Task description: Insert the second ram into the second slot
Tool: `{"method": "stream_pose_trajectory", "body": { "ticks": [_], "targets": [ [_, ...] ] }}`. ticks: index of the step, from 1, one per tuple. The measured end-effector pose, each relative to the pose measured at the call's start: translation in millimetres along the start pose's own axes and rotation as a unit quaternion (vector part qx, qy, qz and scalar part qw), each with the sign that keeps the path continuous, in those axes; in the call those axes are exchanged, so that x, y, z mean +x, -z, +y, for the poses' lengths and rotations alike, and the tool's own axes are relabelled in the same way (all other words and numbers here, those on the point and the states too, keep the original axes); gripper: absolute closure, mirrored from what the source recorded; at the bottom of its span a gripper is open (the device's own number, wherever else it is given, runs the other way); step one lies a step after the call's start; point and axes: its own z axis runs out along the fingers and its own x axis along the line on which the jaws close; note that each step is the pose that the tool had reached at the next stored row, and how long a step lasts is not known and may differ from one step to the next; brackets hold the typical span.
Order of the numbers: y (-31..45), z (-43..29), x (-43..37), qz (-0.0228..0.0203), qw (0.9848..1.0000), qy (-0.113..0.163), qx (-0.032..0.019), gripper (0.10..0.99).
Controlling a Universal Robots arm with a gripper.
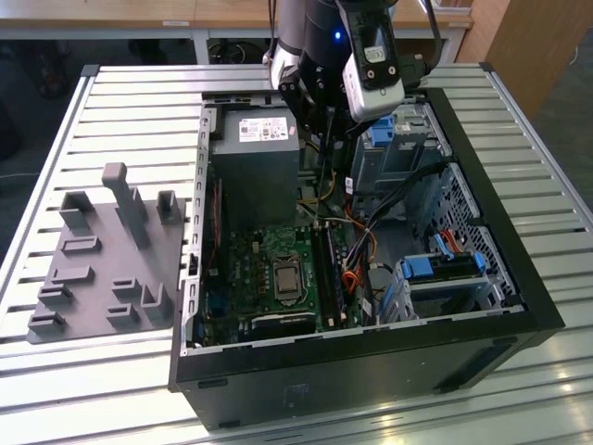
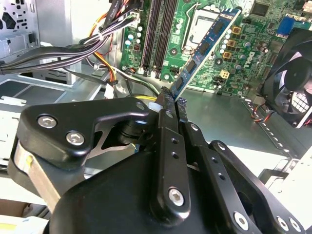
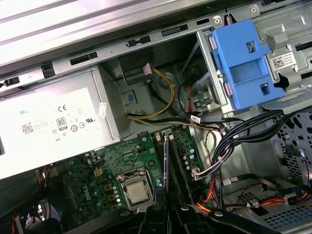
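Observation:
The second ram [image 2: 207, 46] is a thin blue stick with dark chips, and my gripper [image 2: 170, 103] is shut on one end of it. The stick hangs over the green motherboard [image 2: 243, 58], apart from it. The dark ram slots [image 2: 157, 34] lie beside the processor socket [image 2: 204, 24]. In the first wrist view the ram [image 3: 165, 165] shows edge-on, in line with the long slots [image 3: 177, 168] just beyond my fingertips [image 3: 157, 210]. In the exterior view my gripper [image 1: 324, 116] is above the open computer case [image 1: 371, 343], with the ram [image 1: 326, 162] pointing down and the slots [image 1: 328, 269] farther down the board.
A grey power supply [image 1: 255, 158] stands close beside my gripper. Bundled cables [image 1: 371, 222] run next to the slots. Blue drive-bay clips [image 1: 435, 269] and a drive cage [image 1: 408, 139] take up the case's right in the exterior view. A grey fixture tray [image 1: 102, 260] lies outside.

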Motion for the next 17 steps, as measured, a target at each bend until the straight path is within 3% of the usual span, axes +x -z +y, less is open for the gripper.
{"method": "stream_pose_trajectory", "body": {
  "ticks": [17],
  "targets": [
    [-1.7, -0.7, -0.2, 0.0018, 0.9988, 0.048, -0.0008, 0.949]
  ]
}}
